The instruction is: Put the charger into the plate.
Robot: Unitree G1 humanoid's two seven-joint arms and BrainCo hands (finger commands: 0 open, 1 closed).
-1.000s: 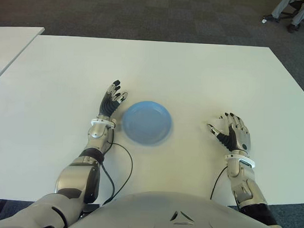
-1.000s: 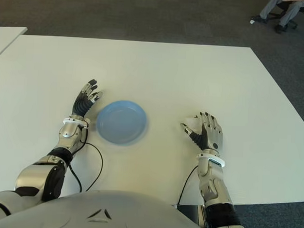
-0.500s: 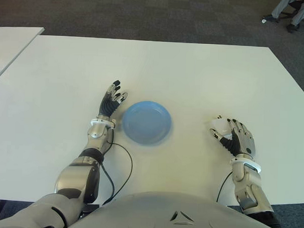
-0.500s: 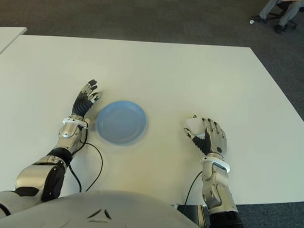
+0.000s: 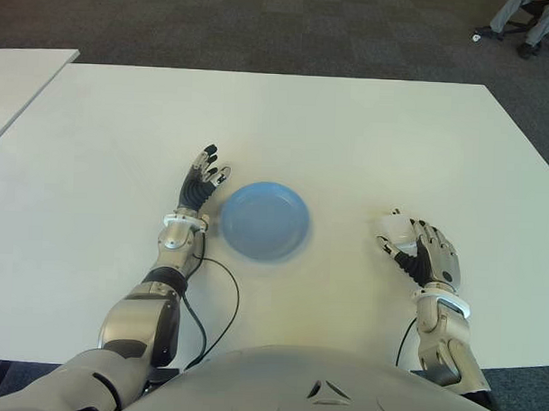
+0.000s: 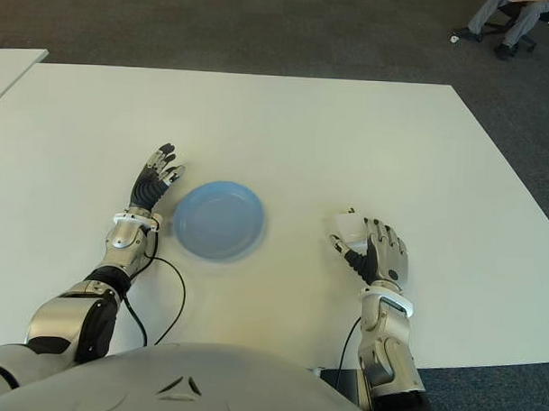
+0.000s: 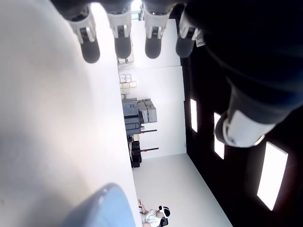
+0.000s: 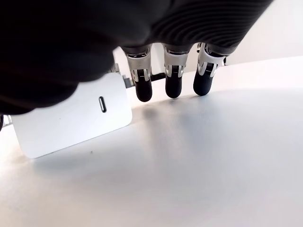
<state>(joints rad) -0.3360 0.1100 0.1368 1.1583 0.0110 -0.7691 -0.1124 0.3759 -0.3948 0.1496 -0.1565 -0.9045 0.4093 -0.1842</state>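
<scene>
Right robot hand point(image 6: 378, 257) now drawn back, fingers spread, white charger point(image 6: 349, 228) uncovered.

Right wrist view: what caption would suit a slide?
Right hand open, fingers beside the white charger lying on the white table.

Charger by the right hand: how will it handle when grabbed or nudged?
The charger looks like a rigid, flat-sided white block, so probably stiff and unlikely to roll. Its smooth faces on the bare table suggest it may slide if pushed. The right hand is open beside it, not yet gripping.
</scene>
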